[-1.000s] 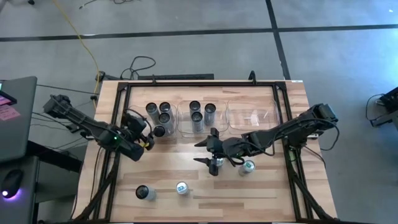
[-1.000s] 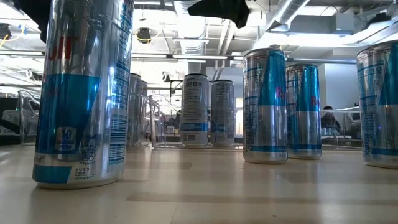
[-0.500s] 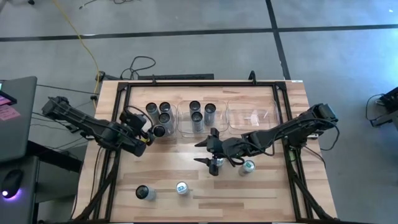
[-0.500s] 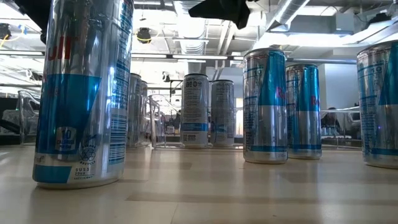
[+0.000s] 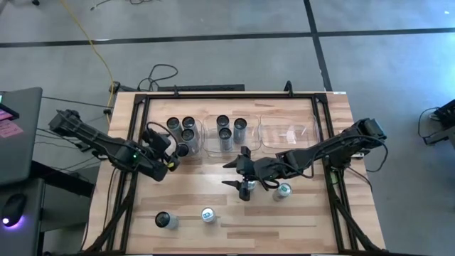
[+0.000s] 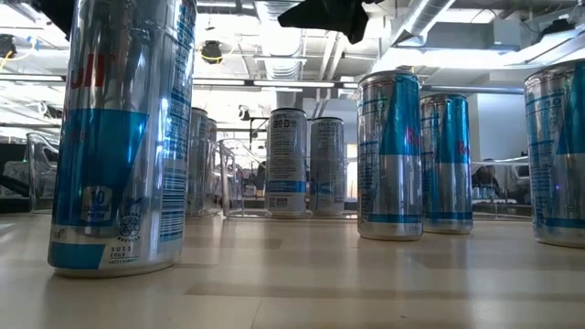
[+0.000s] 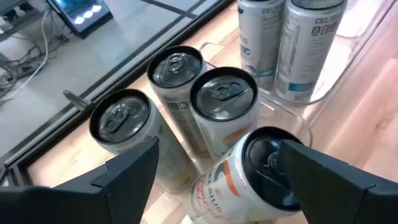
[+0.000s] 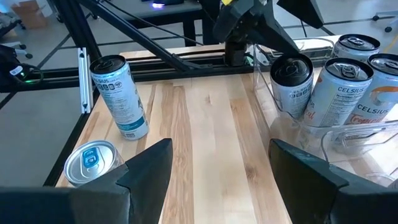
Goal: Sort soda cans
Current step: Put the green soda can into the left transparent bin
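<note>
Shifted slightly since a moment ago, left gripper [image 5: 173, 158] now hovers, fingers apart, by a dark-topped can [image 5: 183, 150] leaning at the left bin [image 5: 196, 139]. Right gripper [image 5: 236, 174] stands spread over another can [image 5: 248, 186] mid-table; 2 cans [image 5: 166, 220] wait nearer.

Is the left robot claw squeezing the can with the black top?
Apart. In the left wrist view, the left gripper stands open around the black-topped can, with a gap showing between the left finger and the can.
</note>
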Robot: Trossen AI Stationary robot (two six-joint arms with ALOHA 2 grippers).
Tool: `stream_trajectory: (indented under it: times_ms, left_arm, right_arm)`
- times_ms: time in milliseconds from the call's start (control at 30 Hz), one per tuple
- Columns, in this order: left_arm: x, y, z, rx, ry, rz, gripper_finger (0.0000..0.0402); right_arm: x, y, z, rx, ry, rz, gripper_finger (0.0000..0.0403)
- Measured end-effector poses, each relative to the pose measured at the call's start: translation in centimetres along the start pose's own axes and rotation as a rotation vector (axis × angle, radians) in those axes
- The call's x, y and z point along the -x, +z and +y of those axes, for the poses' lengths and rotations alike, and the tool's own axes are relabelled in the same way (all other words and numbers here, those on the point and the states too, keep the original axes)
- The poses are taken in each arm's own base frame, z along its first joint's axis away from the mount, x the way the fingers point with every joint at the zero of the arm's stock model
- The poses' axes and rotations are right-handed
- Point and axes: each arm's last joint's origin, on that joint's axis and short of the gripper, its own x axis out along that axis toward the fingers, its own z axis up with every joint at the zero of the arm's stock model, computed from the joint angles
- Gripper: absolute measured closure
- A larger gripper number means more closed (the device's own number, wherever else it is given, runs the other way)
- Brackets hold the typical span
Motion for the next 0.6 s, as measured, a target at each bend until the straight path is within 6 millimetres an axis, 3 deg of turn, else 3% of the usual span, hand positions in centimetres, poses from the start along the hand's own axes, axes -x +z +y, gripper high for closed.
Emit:
stream_trajectory:
  times_ms: [600]
  left_arm:
    - [-0.9,-0.6,2.0,0.012,0.161,0.048,0.0075]
  right_arm:
    - [0.0,0.0,0.1,0.001,0.002,0.002,0.0117]
